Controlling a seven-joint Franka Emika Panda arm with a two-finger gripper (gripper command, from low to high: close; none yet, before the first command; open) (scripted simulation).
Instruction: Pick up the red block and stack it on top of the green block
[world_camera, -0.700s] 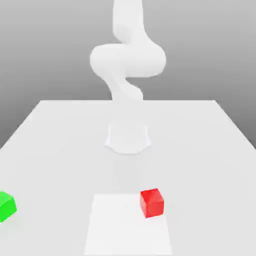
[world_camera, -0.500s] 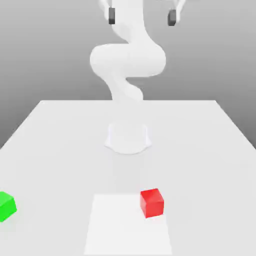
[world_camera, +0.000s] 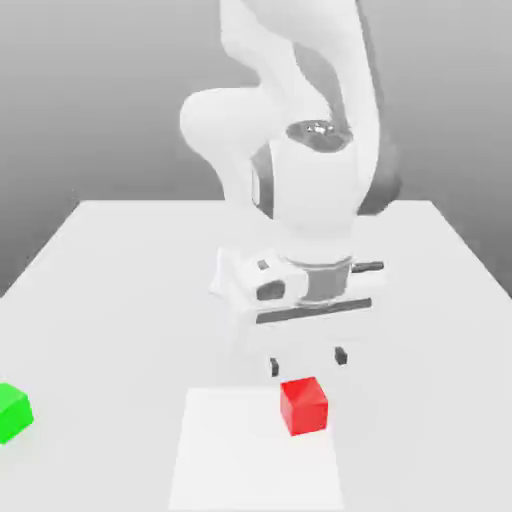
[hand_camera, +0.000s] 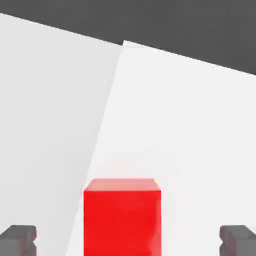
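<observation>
The red block (world_camera: 304, 406), a bright plain cube, is placed upright at the edge of a white patch. The green block (world_camera: 12, 412), also a plain cube, is seen at the exterior view's left, partly cut off.

Near block (world_camera: 304, 407) below the pincer (world_camera: 307, 362), far block (world_camera: 13, 413) off to the side.
The near block sits lower than the pincer, centred across its gap, over the side edge of a flat patch (world_camera: 250, 455) on the table (world_camera: 420, 400); the patch reaches from there toward the exterior view's left. The far block rests on the table, well apart from the pincer, toward the exterior view's left.
</observation>
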